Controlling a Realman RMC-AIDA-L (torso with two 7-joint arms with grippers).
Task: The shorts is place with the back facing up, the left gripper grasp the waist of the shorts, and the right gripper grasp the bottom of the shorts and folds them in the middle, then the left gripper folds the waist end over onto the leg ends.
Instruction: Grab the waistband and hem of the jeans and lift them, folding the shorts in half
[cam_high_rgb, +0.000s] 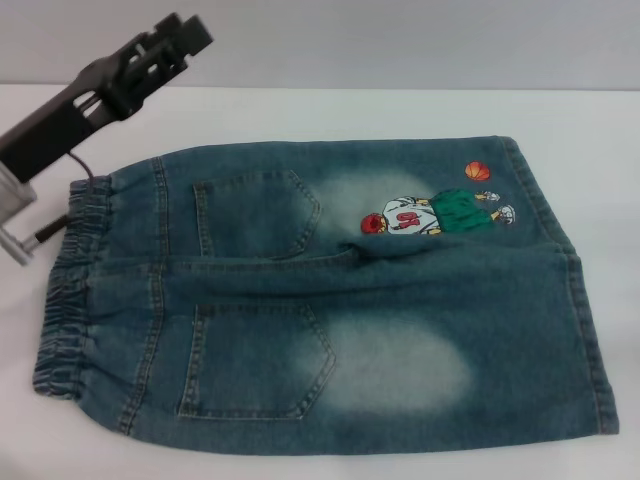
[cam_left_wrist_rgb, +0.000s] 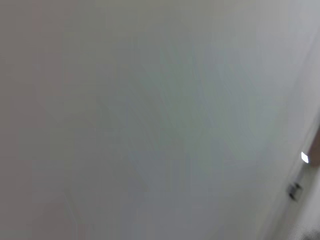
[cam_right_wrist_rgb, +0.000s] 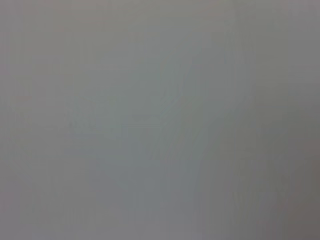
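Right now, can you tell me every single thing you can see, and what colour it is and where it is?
shorts: one, faded blue denim, lying flat across the middle of the table, back side up.
waist: one gathered elastic band, blue, at the robot's left end of the shorts.
leg ends: two stitched hems, blue, at the robot's right end.
back pockets: two, blue, on the half nearer the waist.
cartoon print: one basketball player, white, green and red, with an orange ball, on the far leg.
table: one, white, under everything.
left gripper: one, black, raised over the table's far left corner, above the waist, touching nothing.
right gripper: not in view.
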